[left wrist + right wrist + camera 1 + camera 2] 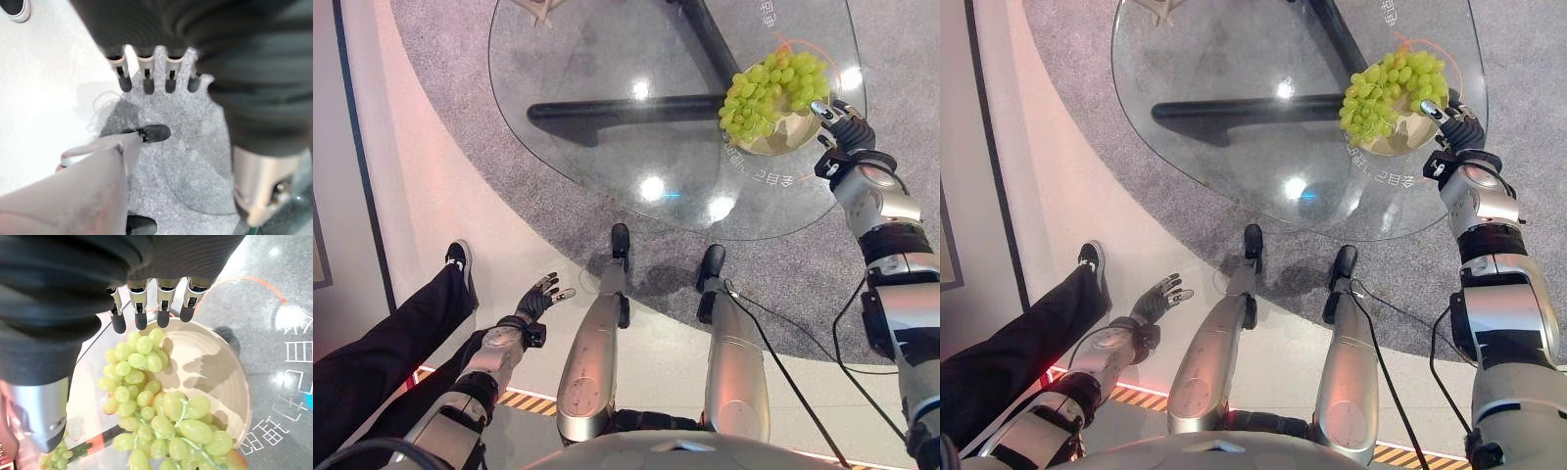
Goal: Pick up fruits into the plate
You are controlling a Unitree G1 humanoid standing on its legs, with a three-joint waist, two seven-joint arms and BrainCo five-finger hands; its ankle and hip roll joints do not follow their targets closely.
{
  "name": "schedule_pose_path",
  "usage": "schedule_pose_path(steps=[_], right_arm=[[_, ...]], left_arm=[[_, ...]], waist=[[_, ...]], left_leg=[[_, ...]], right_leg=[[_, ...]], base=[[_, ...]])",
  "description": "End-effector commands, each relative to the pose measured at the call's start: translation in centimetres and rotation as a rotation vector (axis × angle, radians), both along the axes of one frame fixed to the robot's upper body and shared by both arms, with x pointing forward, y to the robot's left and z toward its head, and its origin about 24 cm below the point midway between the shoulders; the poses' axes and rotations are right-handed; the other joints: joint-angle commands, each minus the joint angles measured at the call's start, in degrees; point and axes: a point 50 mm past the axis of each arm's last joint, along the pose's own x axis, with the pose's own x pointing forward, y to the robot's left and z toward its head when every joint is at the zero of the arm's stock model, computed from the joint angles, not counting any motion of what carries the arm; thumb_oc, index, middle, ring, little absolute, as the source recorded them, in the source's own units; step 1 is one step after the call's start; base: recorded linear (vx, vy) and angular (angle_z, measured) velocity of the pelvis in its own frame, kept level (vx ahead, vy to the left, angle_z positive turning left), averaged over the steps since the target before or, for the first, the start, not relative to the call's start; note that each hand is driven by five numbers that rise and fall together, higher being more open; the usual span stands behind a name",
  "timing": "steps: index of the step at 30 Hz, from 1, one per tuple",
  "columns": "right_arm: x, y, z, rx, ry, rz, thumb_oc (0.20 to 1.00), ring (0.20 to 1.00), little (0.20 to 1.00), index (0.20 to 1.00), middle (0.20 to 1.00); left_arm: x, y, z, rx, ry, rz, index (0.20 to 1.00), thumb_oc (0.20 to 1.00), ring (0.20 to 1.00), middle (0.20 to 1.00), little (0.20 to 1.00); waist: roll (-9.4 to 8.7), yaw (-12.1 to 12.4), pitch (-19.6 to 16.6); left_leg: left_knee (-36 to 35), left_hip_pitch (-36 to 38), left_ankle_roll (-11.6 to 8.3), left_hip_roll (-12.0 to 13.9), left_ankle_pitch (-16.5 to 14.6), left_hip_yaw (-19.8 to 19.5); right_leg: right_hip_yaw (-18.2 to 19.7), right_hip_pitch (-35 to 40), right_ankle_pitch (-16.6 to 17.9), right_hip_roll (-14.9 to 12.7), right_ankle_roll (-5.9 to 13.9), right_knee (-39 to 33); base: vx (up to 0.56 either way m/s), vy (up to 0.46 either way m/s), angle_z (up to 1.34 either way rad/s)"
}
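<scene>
Right wrist view: a soft, easily bruised bunch of green grapes (161, 416) is seen lying in the shallow beige round plate (215, 360) on the glass table (607, 59), best lifted by the stem, the right hand (146, 303) poised above, fingers straight, nothing held; the left hand (540, 294) is noted low, relaxed, unladen.

A large bunch of pale green grapes (166, 416) lies in a round, shallow, light tan plate (210, 357). The berries are oval and glossy, joined by thin green stems visible between them. The bunch is spread in a long mass across the plate and overhangs its rim on one side, leaving a bare tan crescent of plate on the other. In the head views the grapes (769, 93) cover most of the plate (783, 140), hiding its far rim. The plate sits flat on the rounded transparent glass desk (607, 59), near the desk's right edge, with an orange line marking just beyond it.
</scene>
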Motion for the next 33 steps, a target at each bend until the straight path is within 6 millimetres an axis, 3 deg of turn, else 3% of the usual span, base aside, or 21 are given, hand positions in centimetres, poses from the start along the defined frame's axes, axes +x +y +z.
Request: schedule_pose_path(steps=[1, 2, 6, 8, 9, 11, 12, 15, 16, 17, 18, 23, 29, 33], right_arm=[[-0.5, 0.3, -0.1, -0.004, -0.074, 0.055, 1.0, 1.0, 1.0, 1.0, 1.0], [-0.6, 0.4, -0.5, -0.003, -0.068, 0.06, 1.0, 1.0, 1.0, 1.0, 1.0], [-2.4, 1.7, -6.8, 0.052, 0.037, 0.116, 1.0, 1.0, 1.0, 1.0, 1.0], [-3.9, 2.6, -10.4, 0.096, 0.108, 0.14, 1.0, 1.0, 1.0, 1.0, 1.0], [-5.9, 3.7, -14.2, 0.155, 0.189, 0.154, 1.0, 1.0, 1.0, 1.0, 1.0], [-7.5, 3.9, -16.6, 0.193, 0.243, 0.158, 1.0, 1.0, 1.0, 1.0, 1.0], [-9.8, 4.2, -19.5, 0.228, 0.326, 0.156, 1.0, 1.0, 1.0, 1.0, 1.0], [-13.2, 5.6, -23.5, 0.286, 0.454, 0.166, 1.0, 1.0, 1.0, 1.0, 1.0], [-15.8, 6.7, -26.1, 0.314, 0.551, 0.174, 1.0, 1.0, 1.0, 1.0, 1.0], [-16.4, 6.8, -26.6, 0.318, 0.575, 0.177, 1.0, 1.0, 1.0, 1.0, 1.0], [-18.6, 7.5, -28.4, 0.348, 0.663, 0.18, 1.0, 1.0, 1.0, 1.0, 1.0], [-24.3, 9.3, -31.8, 0.405, 0.89, 0.203, 1.0, 1.0, 1.0, 1.0, 1.0], [-28.3, 10.0, -33.3, 0.338, 1.085, 0.228, 1.0, 1.0, 1.0, 1.0, 1.0], [-29.4, 9.7, -33.6, 0.333, 1.142, 0.221, 1.0, 1.0, 1.0, 1.0, 1.0]], left_arm=[[-1.1, 0.4, -1.3, 0.001, 0.078, 0.019, 1.0, 1.0, 1.0, 1.0, 1.0], [-1.1, 0.5, -1.4, 0.002, 0.083, 0.02, 1.0, 1.0, 1.0, 1.0, 1.0], [-1.9, 0.9, -2.0, 0.015, 0.141, 0.028, 1.0, 1.0, 1.0, 1.0, 1.0], [-2.6, 1.1, -2.5, 0.023, 0.174, 0.027, 1.0, 1.0, 1.0, 1.0, 1.0], [-3.5, 1.2, -3.2, 0.028, 0.215, 0.03, 1.0, 1.0, 1.0, 1.0, 1.0], [-4.3, 1.3, -3.7, 0.045, 0.245, 0.026, 1.0, 1.0, 1.0, 1.0, 1.0], [-5.7, 1.3, -4.5, 0.067, 0.291, 0.027, 1.0, 1.0, 1.0, 1.0, 1.0], [-7.6, 1.2, -5.6, 0.085, 0.362, 0.026, 1.0, 1.0, 1.0, 1.0, 1.0], [-9.1, 1.1, -6.4, 0.094, 0.419, 0.028, 1.0, 1.0, 1.0, 1.0, 1.0], [-9.5, 1.0, -6.6, 0.096, 0.433, 0.028, 1.0, 1.0, 1.0, 1.0, 1.0], [-11.0, 0.8, -7.3, 0.098, 0.489, 0.029, 1.0, 1.0, 1.0, 1.0, 1.0], [-14.0, 0.2, -8.6, 0.091, 0.609, 0.048, 1.0, 1.0, 1.0, 1.0, 1.0], [-15.7, -0.6, -9.2, 0.065, 0.693, 0.062, 1.0, 1.0, 1.0, 1.0, 1.0], [-16.1, -1.1, -9.4, 0.059, 0.713, 0.047, 1.0, 1.0, 1.0, 1.0, 1.0]], waist=[[-1.93, -1.6, -1.6], [-2.05, -1.7, -1.6], [-3.91, -2.7, -1.7], [-4.7, -3.1, -3.6], [-5.57, -3.4, -6.0], [-6.03, -3.4, -7.3], [-6.61, -3.4, -9.2], [-7.36, -3.5, -12.2], [-7.67, -3.6, -14.4], [-7.74, -3.6, -14.9], [-7.83, -3.8, -16.9], [-7.58, -4.5, -21.1], [-6.7, -5.6, -22.9], [-6.33, -6.0, -23.5]], left_leg=[[4.4, 4.2, 1.32, -3.0, -10.2, 2.8], [4.4, 4.6, 1.31, -2.9, -10.3, 2.9], [3.7, 10.6, 1.2, -2.2, -11.1, 3.8], [3.1, 12.2, 1.07, -1.6, -11.1, 4.2], [2.2, 14.1, 0.97, -1.3, -11.4, 4.5], [1.6, 15.3, 0.88, -1.2, -11.5, 4.6], [0.9, 17.0, 0.86, -1.0, -11.7, 4.8], [0.2, 19.2, 1.0, -1.0, -12.1, 5.1], [-0.3, 20.8, 1.07, -1.0, -12.3, 5.2], [-0.4, 21.2, 1.09, -1.1, -12.4, 5.3], [-0.8, 22.8, 1.22, -1.1, -12.7, 5.6], [-2.5, 26.8, 1.28, -1.1, -13.5, 6.8], [-3.1, 29.5, 1.54, -1.3, -14.5, 7.4], [-3.2, 30.5, 1.75, -1.4, -15.0, 7.5]], right_leg=[[-2.2, 5.1, 3.0, 4.6, -1.32, -7.0], [-2.2, 5.5, 3.1, 4.6, -1.33, -7.1], [-2.2, 12.1, 2.8, 4.5, -1.24, -8.7], [-2.1, 14.3, 3.3, 4.6, -1.07, -10.3], [-1.6, 16.8, 3.6, 4.5, -0.81, -12.0], [-1.4, 18.4, 3.7, 4.5, -0.61, -13.1], [-1.1, 20.4, 3.9, 4.5, -0.33, -14.3], [-0.4, 22.9, 4.2, 4.5, -0.01, -15.7], [-0.1, 24.5, 4.4, 4.3, 0.21, -16.7], [0.0, 24.9, 4.5, 4.3, 0.26, -17.0], [0.3, 26.5, 4.7, 4.3, 0.43, -17.9], [0.7, 30.3, 5.2, 4.0, 0.83, -20.4], [1.0, 32.9, 4.8, 3.9, 0.82, -21.3], [1.1, 33.9, 4.5, 3.9, 0.79, -21.7]], base=[[0.02, 0.02, 0.09], [0.0, 0.0, 0.0], [0.04, 0.005, 0.01], [0.12, -0.015, 0.01], [0.14, -0.011, -0.01], [0.13, -0.008, -0.03], [0.13, -0.011, -0.03], [0.17, 0.009, -0.01], [0.16, 0.023, -0.01], [0.23, 0.041, -0.07], [0.18, 0.042, -0.1], [0.13, 0.05, -0.09], [0.04, 0.054, -0.12], [0.01, 0.031, -0.05]])
